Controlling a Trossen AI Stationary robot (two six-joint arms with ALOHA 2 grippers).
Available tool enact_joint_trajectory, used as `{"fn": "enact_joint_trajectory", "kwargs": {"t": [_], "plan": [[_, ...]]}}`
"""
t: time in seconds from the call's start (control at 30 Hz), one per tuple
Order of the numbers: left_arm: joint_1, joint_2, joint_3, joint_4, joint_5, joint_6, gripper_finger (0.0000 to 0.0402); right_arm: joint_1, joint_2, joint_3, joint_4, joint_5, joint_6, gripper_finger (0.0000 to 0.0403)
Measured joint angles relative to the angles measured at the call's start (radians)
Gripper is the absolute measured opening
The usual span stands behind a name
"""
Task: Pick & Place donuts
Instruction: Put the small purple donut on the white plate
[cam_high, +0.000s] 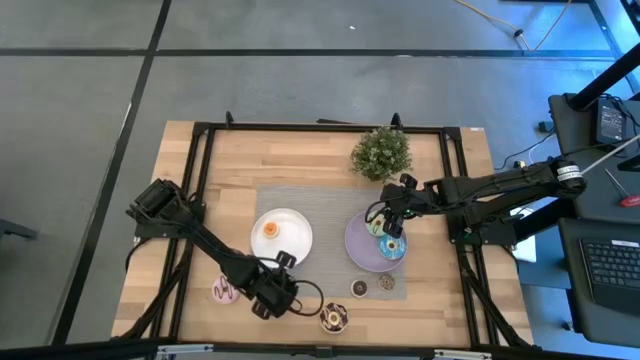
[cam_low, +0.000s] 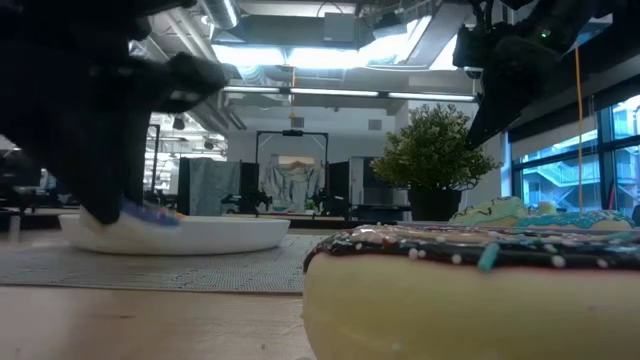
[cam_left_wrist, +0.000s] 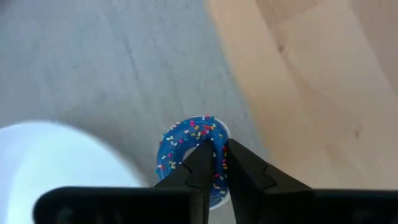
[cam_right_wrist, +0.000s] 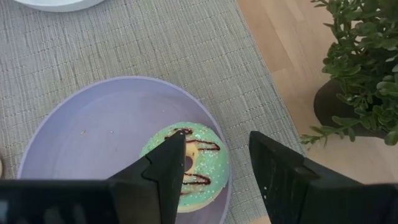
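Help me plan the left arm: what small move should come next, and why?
Probably move over the white plate and let the donut go. The left end effector has its fingers closed on the rim of the blue donut, which is held up off the grey mat beside the white plate.

A robotics lab or open workshop: a wooden bench (cam_high: 230, 160) in a black frame on grey floor, a keyboard (cam_high: 610, 265) to its right, ceiling strip lights (cam_low: 330, 95) (and big windows (cam_low: 610, 160)) beyond.

- No text, label, brand, number or sign can be read in any view.
- Nothing legible is carried by any object shown.
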Motion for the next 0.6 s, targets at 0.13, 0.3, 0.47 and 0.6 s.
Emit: {"fn": "enact_joint_trajectory", "kwargs": {"t": [0.13, 0.3, 0.47, 0.6], "plan": [[0.0, -0.008, 0.039, -0.131, -0.04, -0.093, 0.0035, 0.0, 0.0, 0.0, 0.0, 0.0, -0.002, 0.0179], [0.0, -0.072, 0.039, -0.226, -0.131, -0.303, 0.0041, 0.0, 0.0, 0.0, 0.004, 0.015, -0.003, 0.0179], [-0.002, -0.178, 0.016, -0.256, -0.256, -0.432, 0.0041, 0.0, 0.0, 0.0, 0.005, 0.026, -0.007, 0.0179], [-0.004, -0.235, -0.047, -0.253, -0.269, -0.529, 0.0041, 0.0, 0.0, 0.0, 0.006, 0.026, -0.004, 0.0179]]}}
